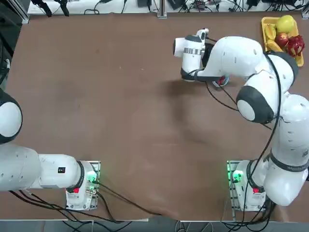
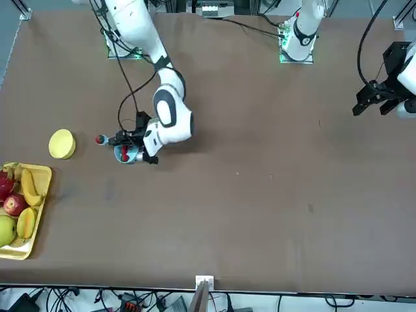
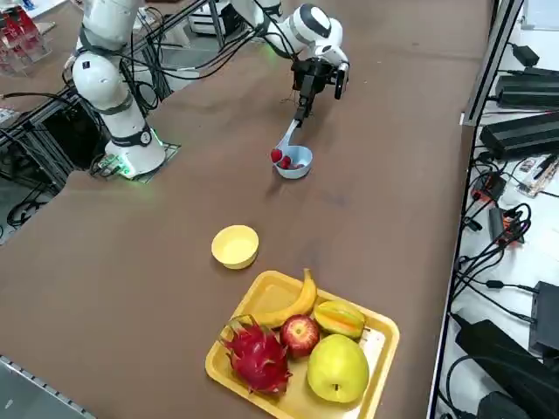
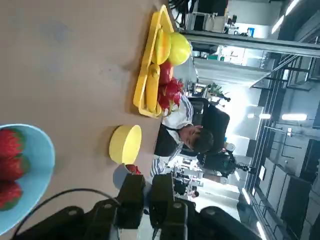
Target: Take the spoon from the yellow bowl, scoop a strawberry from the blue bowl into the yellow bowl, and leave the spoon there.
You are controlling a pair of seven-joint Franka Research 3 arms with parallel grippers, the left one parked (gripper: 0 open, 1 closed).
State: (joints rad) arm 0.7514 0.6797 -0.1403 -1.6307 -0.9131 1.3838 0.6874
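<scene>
— Inspector: Right gripper (image 3: 301, 112)?
— Clerk: Clamped on the spoon (image 3: 288, 138) handle above the blue bowl (image 3: 295, 163). A strawberry (image 3: 277, 156) sits in the spoon's scoop at the bowl's rim. Yellow bowl (image 3: 236, 245) stands apart, near the fruit tray (image 3: 383, 349).

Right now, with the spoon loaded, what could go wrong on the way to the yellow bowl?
1. The strawberry sits loose on the spoon, which the shut right gripper holds by its handle end; a tilt or jerk could roll it off.
2. The yellow bowl stands apart from the blue bowl, so a drop lands on the table.
</scene>
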